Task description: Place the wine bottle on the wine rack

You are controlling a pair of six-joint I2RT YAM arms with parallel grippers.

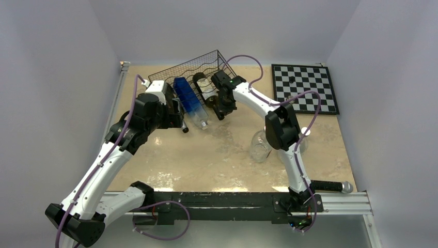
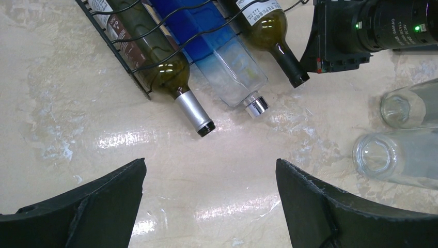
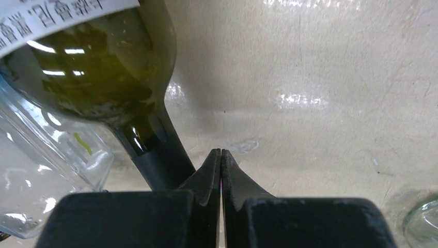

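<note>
My pressed-together right tool (image 3: pixel 221 153) seems poised to nudge the dark green glass wine bottle (image 3: pixel 103 77) deeper into the black wire-mesh rack (image 1: pixel 206 59), my left tool (image 2: pixel 210 163) spread.

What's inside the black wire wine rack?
In the black wire rack, three bottles lie necks out: a green silver-capped wine bottle, a blue square bottle, a green black-capped wine bottle. The right arm covers other slots.
</note>
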